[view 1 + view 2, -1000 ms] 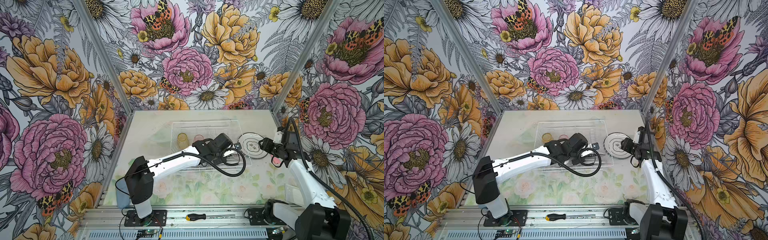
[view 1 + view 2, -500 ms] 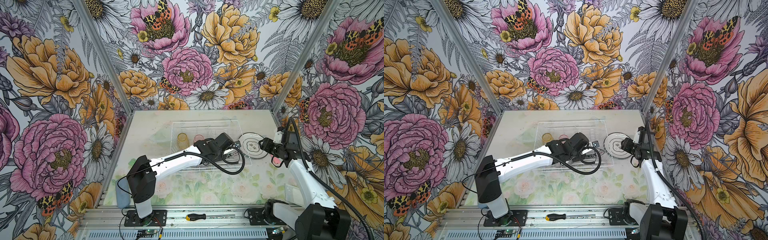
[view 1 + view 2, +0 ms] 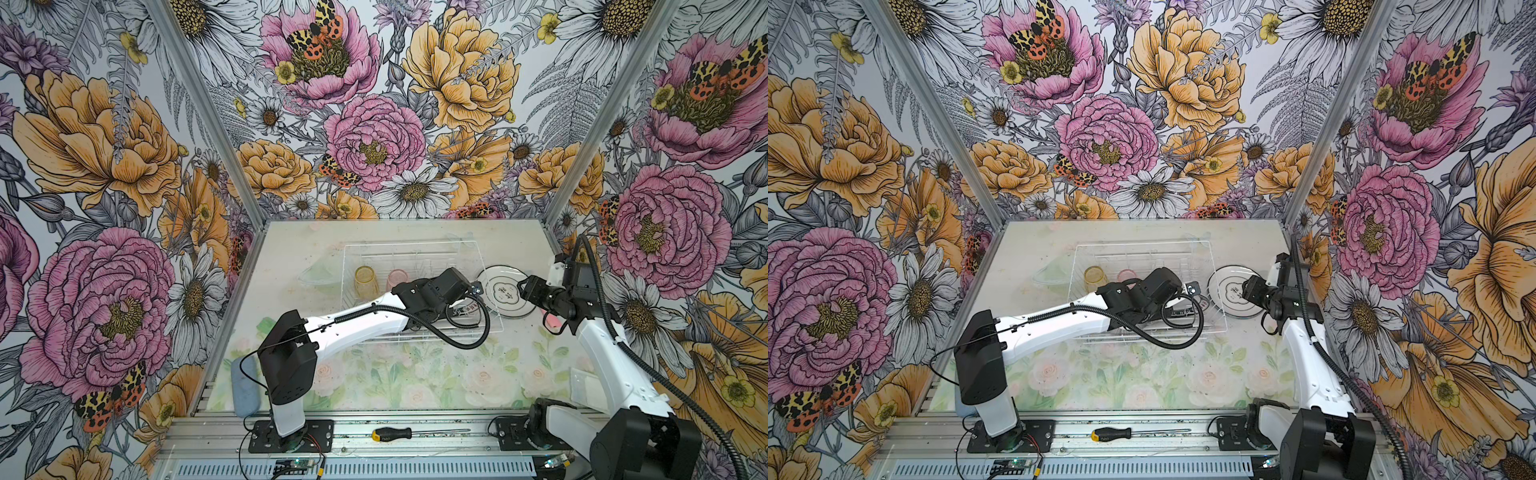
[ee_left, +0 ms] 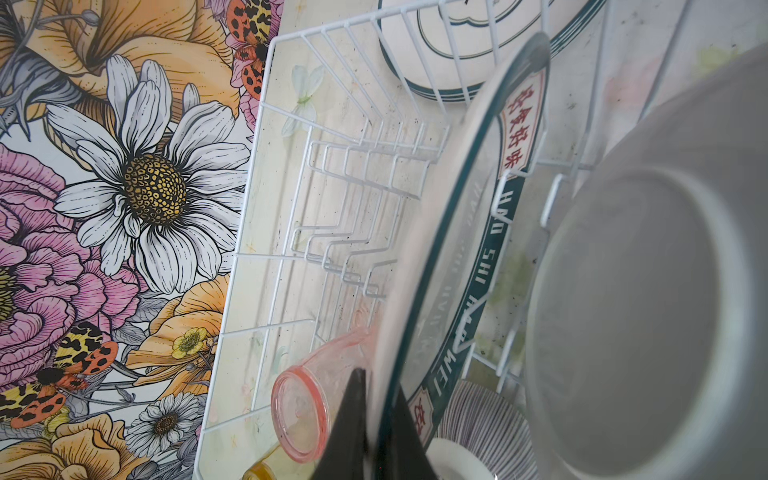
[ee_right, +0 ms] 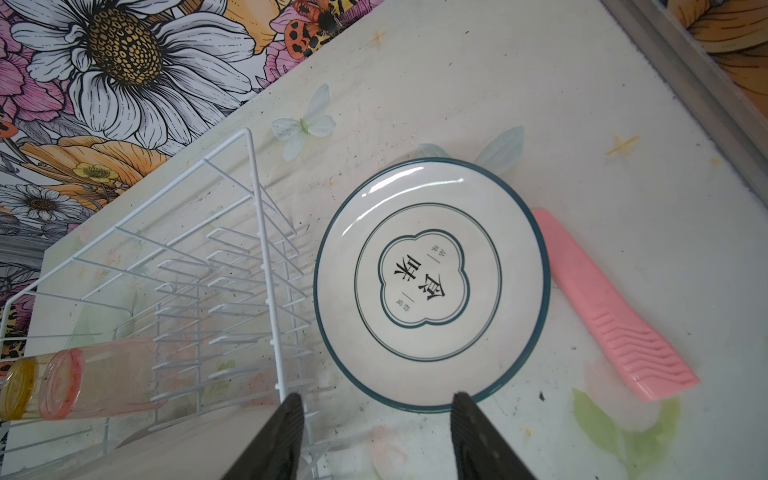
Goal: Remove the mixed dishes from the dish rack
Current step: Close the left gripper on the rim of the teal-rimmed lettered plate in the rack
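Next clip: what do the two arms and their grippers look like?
The left arm and right arm have white link shells, black joint housings and black base plates. A black corrugated cable runs outside each. The left gripper and right gripper have black, tapering fingers; the right's inner faces are finely ribbed.

In the left wrist view a grey dish (image 4: 665, 311) near the lens is blurred and cut by the edge; the amber glass (image 4: 258, 472) barely shows; the plate (image 4: 453, 270) half hides the striped bowl (image 4: 486, 415).
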